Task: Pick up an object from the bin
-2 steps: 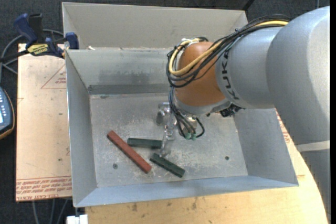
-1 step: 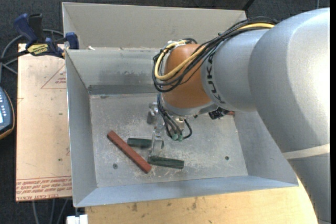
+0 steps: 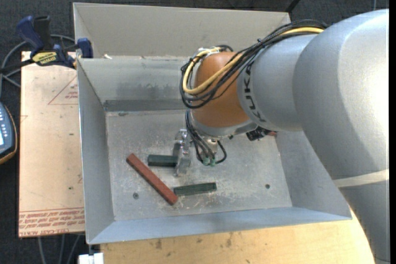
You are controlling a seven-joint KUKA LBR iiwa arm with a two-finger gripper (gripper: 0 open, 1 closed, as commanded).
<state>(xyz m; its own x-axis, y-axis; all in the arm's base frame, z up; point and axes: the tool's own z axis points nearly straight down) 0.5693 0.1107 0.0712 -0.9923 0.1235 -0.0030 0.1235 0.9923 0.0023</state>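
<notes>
The short dark green block (image 3: 161, 161) lay on the bin floor, left of centre, and the gripper (image 3: 183, 156) hung low at its right end; touching or not, hard to say. Jaws spread or pressed together? Could not tell. Just beside it slanted a red-brown stick (image 3: 151, 178), its lower end near a second dark green bar (image 3: 195, 189).

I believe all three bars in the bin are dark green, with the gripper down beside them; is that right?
Not all: the camera view shows the longest bar is reddish-brown; the other two bars are dark green, with the gripper down beside them.
</notes>
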